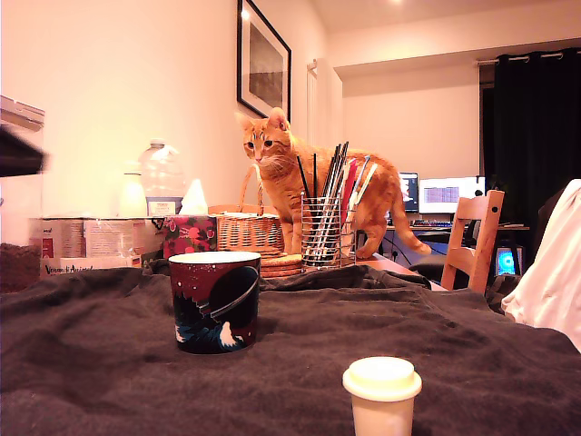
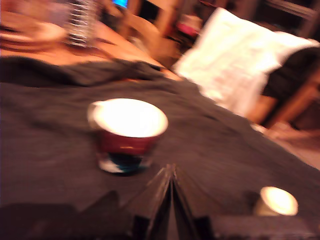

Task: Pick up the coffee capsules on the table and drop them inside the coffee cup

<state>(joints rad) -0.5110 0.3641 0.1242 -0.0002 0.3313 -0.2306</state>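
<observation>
Claw (image 2: 171, 172) pressed together w/ nothing in it, above the cloth-draped surface (image 1: 472, 354) to the exterior view's left of coffee cup (image 1: 215, 301) and cream-white capsule (image 1: 381, 396), which stands upright near the front edge, to the exterior view's right of the cup, ginger cat (image 1: 309, 186) behind.

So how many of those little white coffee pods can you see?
1. The coffee pod stands upright on the dark cloth, nearer the exterior camera than the mug and toward that view's right. More could be hidden inside the mug.

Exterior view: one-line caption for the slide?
Coffee cup and one white capsule apart on the dark-clothed table, an orange cat watching from behind.
</observation>
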